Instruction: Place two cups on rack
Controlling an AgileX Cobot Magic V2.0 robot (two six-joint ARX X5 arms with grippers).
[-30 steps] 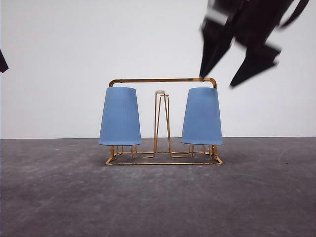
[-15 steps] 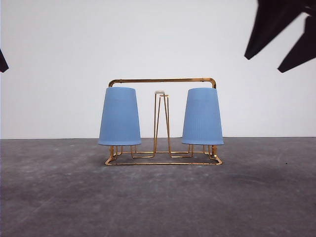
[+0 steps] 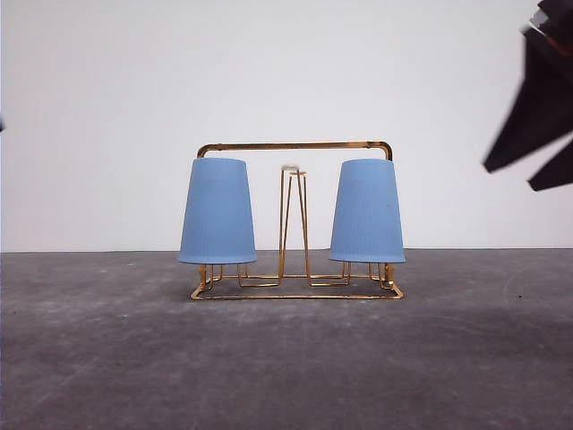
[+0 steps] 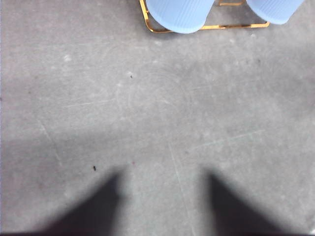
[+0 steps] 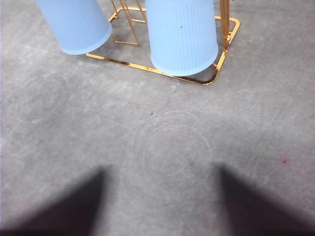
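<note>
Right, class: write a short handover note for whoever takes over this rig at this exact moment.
Left gripper: fingers apart, holding nothing, above bare table in front of the rack.
Right gripper: fingers apart, empty, raised at the right side of the front view.
Both cups sit upside down on the gold rack: left cup and right cup, at its two ends; the middle prongs are free.
Done: both cups look placed.
Left: apparently nothing but parking the arms.

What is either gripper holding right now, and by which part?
Nothing. Both cups sit upside down on the rack; the left gripper and right gripper are open over bare table.
</note>
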